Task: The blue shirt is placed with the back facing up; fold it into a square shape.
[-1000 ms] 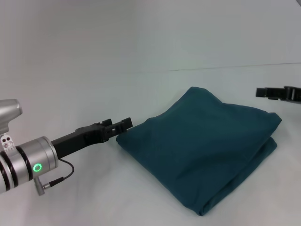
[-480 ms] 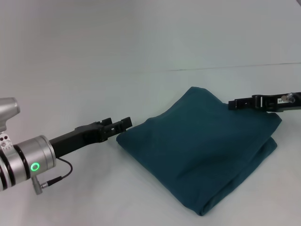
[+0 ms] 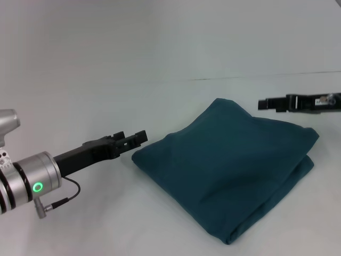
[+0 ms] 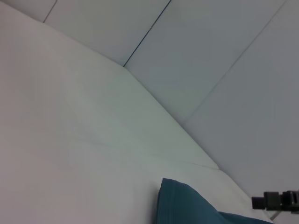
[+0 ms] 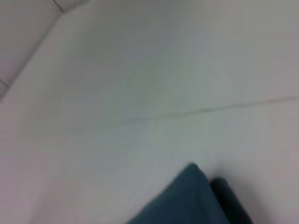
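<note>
Two tools, both empty: my left tool hangs just beside the blue shirt, which lies folded on the tabletop; it is open. My right tool hovers above, and whether it is apart or together I cannot tell; brushing an edge could undo the fold.

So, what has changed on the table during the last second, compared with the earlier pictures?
The right gripper came in from the right edge toward the folded dark teal-blue cotton shirt, then rose slightly above its far corner. The left gripper stayed beside the shirt's left corner. The shirt itself lies unchanged; nothing is held.
</note>
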You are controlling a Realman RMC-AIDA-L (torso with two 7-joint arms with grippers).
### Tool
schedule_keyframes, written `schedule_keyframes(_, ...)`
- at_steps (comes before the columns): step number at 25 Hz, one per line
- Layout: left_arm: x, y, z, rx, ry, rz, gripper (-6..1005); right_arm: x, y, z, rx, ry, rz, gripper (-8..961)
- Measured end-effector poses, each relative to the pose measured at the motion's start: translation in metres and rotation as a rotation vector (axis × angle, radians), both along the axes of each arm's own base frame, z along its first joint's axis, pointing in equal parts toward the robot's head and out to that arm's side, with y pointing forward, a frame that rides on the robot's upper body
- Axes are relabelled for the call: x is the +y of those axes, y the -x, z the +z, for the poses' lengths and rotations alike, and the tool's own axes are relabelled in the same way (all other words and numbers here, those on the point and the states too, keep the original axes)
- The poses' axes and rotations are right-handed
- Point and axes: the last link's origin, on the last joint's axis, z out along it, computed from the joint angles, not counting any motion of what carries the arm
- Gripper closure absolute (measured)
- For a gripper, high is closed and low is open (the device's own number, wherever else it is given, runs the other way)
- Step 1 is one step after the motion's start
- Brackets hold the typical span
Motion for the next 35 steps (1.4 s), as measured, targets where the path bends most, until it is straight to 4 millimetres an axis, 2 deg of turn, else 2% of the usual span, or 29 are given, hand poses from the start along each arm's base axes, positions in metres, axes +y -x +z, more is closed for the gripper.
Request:
schedule_keyframes(4,0.001,0.001,0.001,0.002,-0.006,0.006,126,-0.001,0.005,0.004,0.033,0.008,0.029,264)
schedule_keyframes(11,0.001,0.003,0.001,0.001,-0.008,0.018,125,-0.018,0.021,-0.008,0.053,0.156,0.169,405)
schedule_keyframes(17,0.0,0.004,0.001,-0.001,-0.01,0.025,126,-0.031,0.027,-0.014,0.085,0.245,0.219,662)
schedule_keyframes(22,0.0,0.004,0.001,0.0,-0.013,0.025,126,-0.035,0.025,-0.029,0.053,0.3,0.2,861)
schedule_keyframes(27,-0.001,0.005,0.001,0.001,-0.014,0.026,125,-0.029,0.019,-0.046,-0.013,0.291,0.152,954)
schedule_keyframes(35,0.0,0.007,0.003,0.006,-0.019,0.028,125,-0.015,0.023,-0.069,-0.095,0.23,0.15,954)
